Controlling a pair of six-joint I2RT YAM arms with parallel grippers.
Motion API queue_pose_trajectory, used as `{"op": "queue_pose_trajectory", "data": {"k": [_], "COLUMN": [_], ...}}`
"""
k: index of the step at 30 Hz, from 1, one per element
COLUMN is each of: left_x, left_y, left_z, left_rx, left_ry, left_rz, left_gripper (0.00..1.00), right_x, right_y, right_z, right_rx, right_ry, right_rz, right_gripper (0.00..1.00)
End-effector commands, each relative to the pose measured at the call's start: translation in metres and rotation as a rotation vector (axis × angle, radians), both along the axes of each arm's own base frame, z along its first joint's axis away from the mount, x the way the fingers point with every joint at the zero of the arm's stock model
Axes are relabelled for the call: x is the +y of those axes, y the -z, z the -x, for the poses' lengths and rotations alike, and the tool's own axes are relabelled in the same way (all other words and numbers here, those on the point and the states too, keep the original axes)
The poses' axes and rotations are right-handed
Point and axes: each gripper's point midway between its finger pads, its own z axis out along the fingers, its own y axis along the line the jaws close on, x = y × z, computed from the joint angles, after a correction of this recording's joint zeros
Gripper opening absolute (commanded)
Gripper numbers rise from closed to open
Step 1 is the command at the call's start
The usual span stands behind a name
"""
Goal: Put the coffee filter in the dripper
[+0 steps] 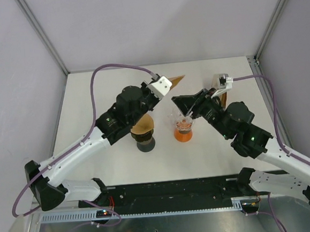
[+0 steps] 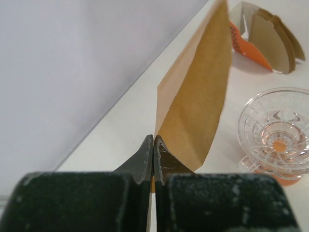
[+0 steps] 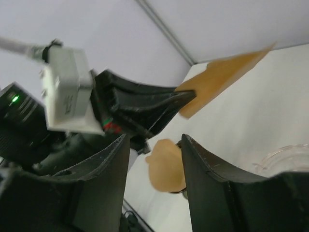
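The clear, ribbed dripper (image 2: 275, 128) sits on an orange base (image 2: 285, 181) on the white desk (image 1: 201, 155) — only that orange shows through its bowl. Behind it, an opened orange-and-white packet (image 2: 263, 41) holds a fan of brown filters. The coffee filter (image 2: 195, 92) — a flat, creased cone of brown paper — hangs in the air beside the dripper, pinched by the clenched left fingers (image 2: 142, 159). The right fingers (image 3: 108, 169) are spread apart and grip nothing.

Matt brown paper filter (image 2: 193, 101); clear glossy dripper (image 2: 277, 130).
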Motion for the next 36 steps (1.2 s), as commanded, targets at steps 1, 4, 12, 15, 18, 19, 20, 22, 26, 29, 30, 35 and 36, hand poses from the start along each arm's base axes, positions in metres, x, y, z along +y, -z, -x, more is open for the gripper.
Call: {"op": "queue_pose_trajectory", "data": {"k": [1, 4, 12, 15, 18, 19, 20, 22, 26, 29, 30, 35, 36], "left_x": [-0.001, 0.004, 0.005, 0.005, 0.005, 0.005, 0.004, 0.003, 0.005, 0.007, 0.008, 0.016, 0.014], "left_y": [-0.040, -0.043, -0.045, -0.046, -0.048, -0.048, -0.049, -0.049, -0.054, -0.059, -0.062, -0.073, -0.071], "left_z": [0.016, 0.016, 0.019, 0.021, 0.021, 0.022, 0.023, 0.025, 0.026, 0.025, 0.025, 0.021, 0.024], "left_rx": [0.048, 0.043, 0.055, 0.057, 0.060, 0.062, 0.064, 0.071, 0.071, 0.065, 0.060, 0.032, 0.041], "left_ry": [0.066, 0.056, 0.056, 0.058, 0.061, 0.063, 0.069, 0.077, 0.077, 0.063, 0.057, 0.024, 0.039], "left_rz": [0.208, 0.217, 0.233, 0.242, 0.247, 0.249, 0.252, 0.257, 0.267, 0.280, 0.285, 0.286, 0.276], "left_gripper": [0.00, 0.00, 0.00, 0.00, 0.00, 0.00, 0.00, 0.00, 0.00, 0.00, 0.00, 0.00, 0.04], "right_x": [-0.004, -0.016, -0.001, 0.001, 0.002, 0.002, 0.004, 0.004, 0.003, 0.005, 0.004, -0.012, -0.015], "right_y": [-0.030, -0.014, -0.002, 0.000, 0.007, 0.008, 0.010, 0.013, 0.021, 0.025, 0.025, 0.032, 0.029], "right_z": [0.014, 0.000, -0.037, -0.049, -0.062, -0.066, -0.069, -0.076, -0.085, -0.088, -0.089, -0.088, -0.087], "right_rx": [-0.068, -0.010, -0.001, -0.001, 0.020, 0.024, 0.027, 0.034, 0.056, 0.062, 0.060, 0.069, 0.069], "right_ry": [0.029, 0.170, 0.297, 0.326, 0.335, 0.334, 0.330, 0.332, 0.335, 0.322, 0.320, 0.361, 0.363], "right_rz": [-0.012, 0.027, 0.034, 0.017, 0.006, 0.002, -0.004, -0.009, -0.005, 0.002, 0.008, 0.125, 0.153], "right_gripper": [0.52, 0.54, 0.65, 0.61, 0.57, 0.55, 0.53, 0.48, 0.31, 0.15, 0.09, 0.00, 0.00]}}
